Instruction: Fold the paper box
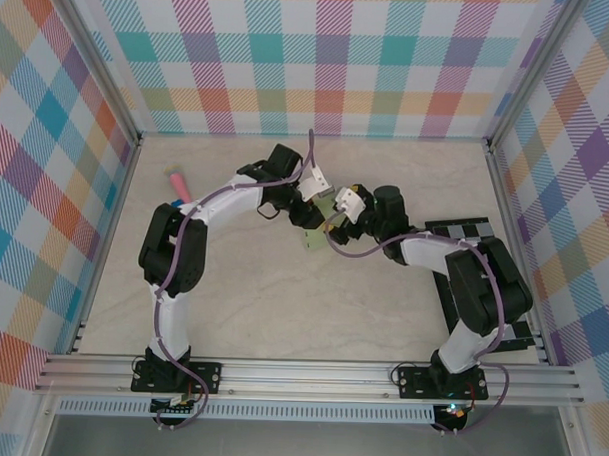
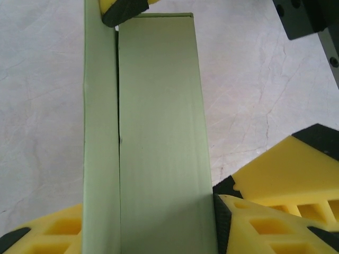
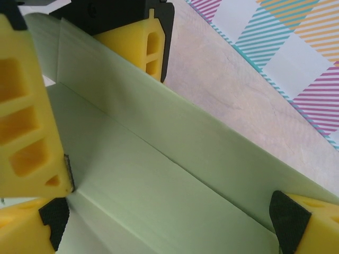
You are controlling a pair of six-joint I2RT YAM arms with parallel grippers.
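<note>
The paper box (image 2: 159,132) is a pale green card piece folded into a long narrow shape, with a seam running down its length. It sits between both grippers at the table's middle (image 1: 312,238). My left gripper (image 2: 130,233) is shut on it across its width, and the black pad of one of its fingers (image 2: 225,222) presses the box's right edge. My right gripper (image 3: 172,227) stands open and straddles the paper box (image 3: 159,174) the long way. One of its fingertips (image 2: 122,8) rests at the box's far end. In the top view the left gripper (image 1: 307,210) and the right gripper (image 1: 337,221) meet.
A small pink-and-blue stick (image 1: 178,187) lies at the back left of the pale table (image 1: 232,306). A black-and-white checkered board (image 1: 467,229) lies at the right, partly under the right arm. Plaid walls and metal rails close in the table on three sides.
</note>
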